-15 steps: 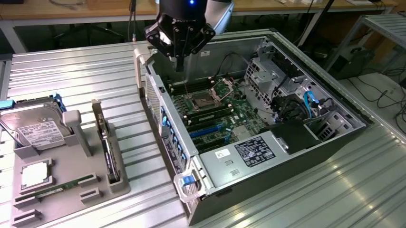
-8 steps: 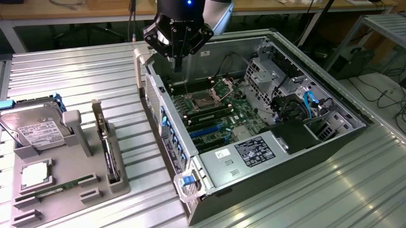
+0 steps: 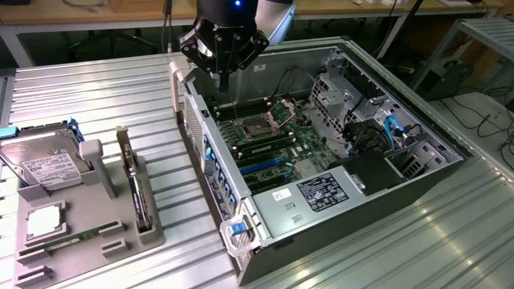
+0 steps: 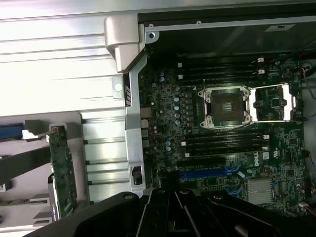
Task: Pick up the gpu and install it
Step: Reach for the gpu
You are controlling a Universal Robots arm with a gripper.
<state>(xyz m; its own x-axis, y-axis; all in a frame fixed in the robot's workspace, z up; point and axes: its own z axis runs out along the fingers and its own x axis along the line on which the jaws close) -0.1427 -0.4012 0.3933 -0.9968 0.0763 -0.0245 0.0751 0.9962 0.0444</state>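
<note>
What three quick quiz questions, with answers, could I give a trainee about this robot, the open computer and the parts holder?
1. True or false: the gripper holds the gpu.
2. Where is the gpu? A, installed in the open computer case; B, upright in the grey holder with the hard drive; C, lying flat on the hard drive.
3. Over what does the shut gripper hang?
Key: 1 false; 2 B; 3 the open computer case.
</note>
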